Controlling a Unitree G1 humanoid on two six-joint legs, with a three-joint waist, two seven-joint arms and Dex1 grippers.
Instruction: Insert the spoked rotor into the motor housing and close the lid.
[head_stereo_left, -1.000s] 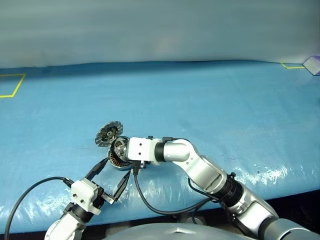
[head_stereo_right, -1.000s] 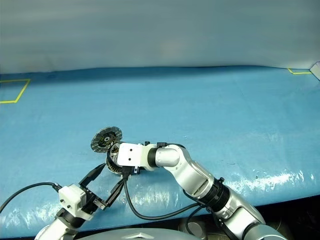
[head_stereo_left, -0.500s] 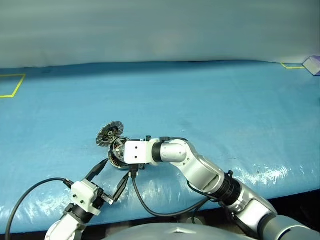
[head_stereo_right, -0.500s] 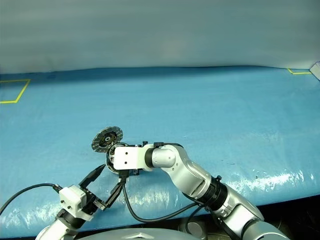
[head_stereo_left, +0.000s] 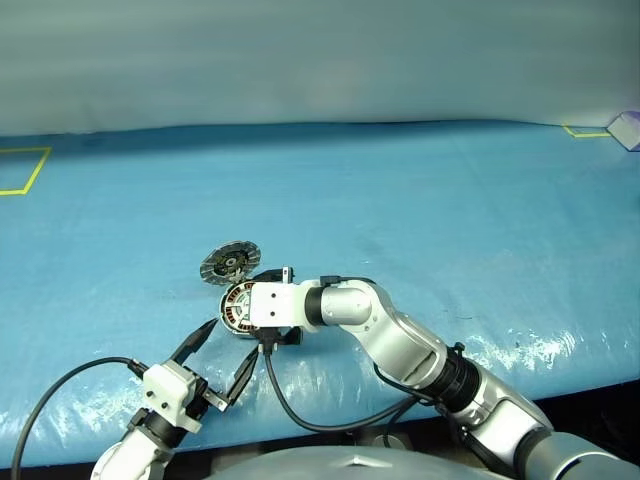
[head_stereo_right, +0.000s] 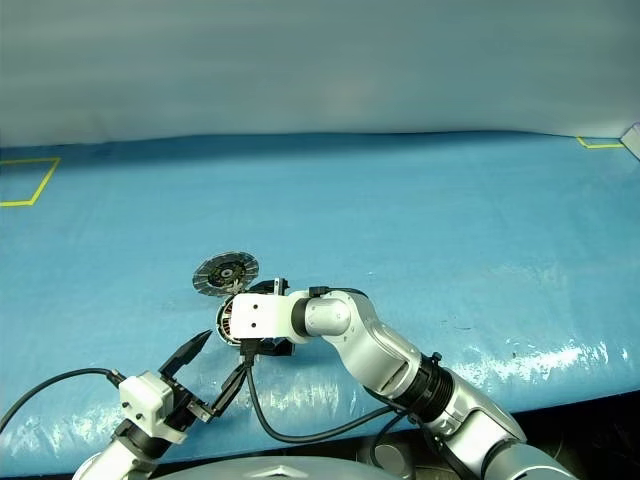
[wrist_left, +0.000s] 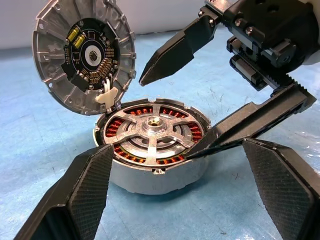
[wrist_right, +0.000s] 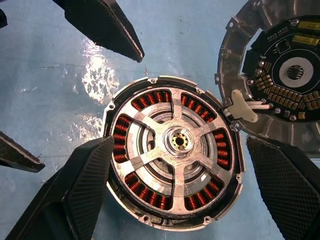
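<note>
The blue table spreads wide, and all the action sits near its front left. There the right gripper hangs over the motor housing, its two black fingers spread wide and gripping nothing — one lower fingertip is down at the rim of the windings, though I can't tell whether it touches. The left gripper waits just short of the housing on the near side, also spread wide and empty, with its tips aimed at the part.

The housing rests flat on the table, copper coils ringing a silver centre. The spoked rotor is seated in it, the spokes lying level across the windings. The lid stands open, tilted up from its hinge tab at the far edge of the housing, with its circuit face showing.

So it looks like the lid is what's left. By its look it is rigid cast metal, light for its width and ribbed at the rim — push on the plain outer face or pinch the ribbed edge. Stay off the board and the thin white wires at the hinge; those look fragile.
</note>
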